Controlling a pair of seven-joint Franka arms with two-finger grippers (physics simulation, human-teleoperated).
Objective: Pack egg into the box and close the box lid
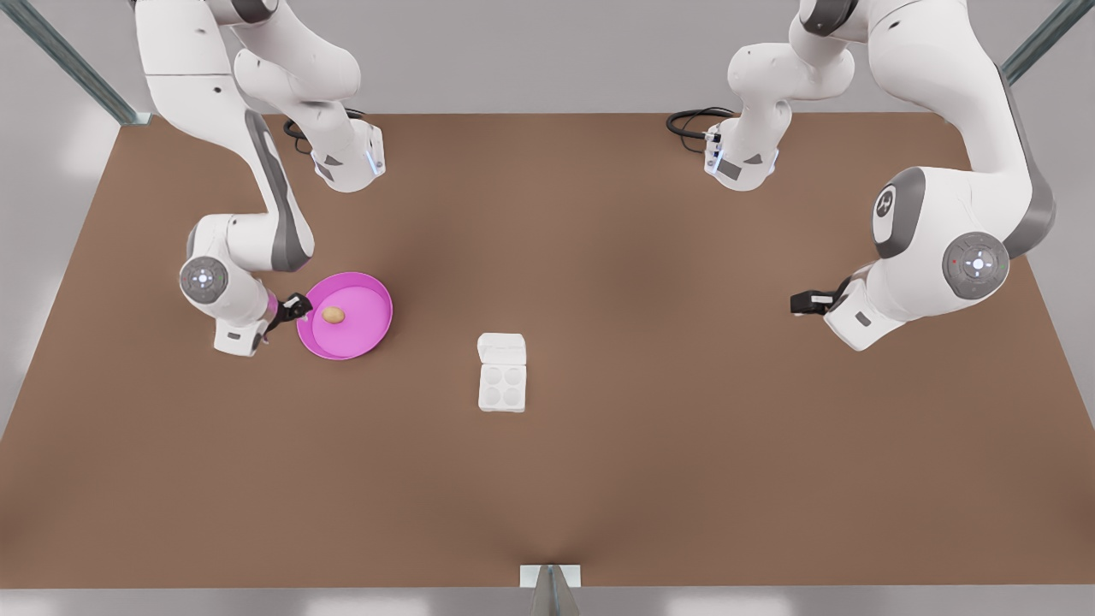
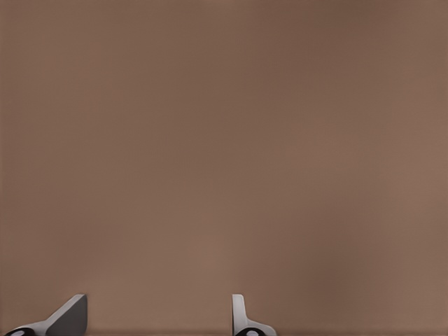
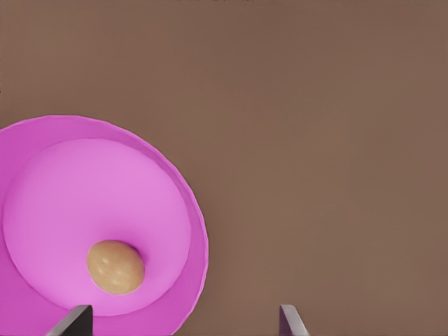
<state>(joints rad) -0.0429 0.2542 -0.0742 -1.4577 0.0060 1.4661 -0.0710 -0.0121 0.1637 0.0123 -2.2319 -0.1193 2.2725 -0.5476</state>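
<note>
My right gripper [image 1: 295,306], on the front view's left, hangs at the rim of the round pink dish [image 1: 369,329], fingers spread wide and empty, not yet lined up on the small tan-brown egg [image 1: 334,315] inside. The white four-cup carton [image 1: 502,385] sits mid-table, lid [image 1: 501,349] open. My left gripper [image 1: 802,301] waits right, parted, empty.
</note>
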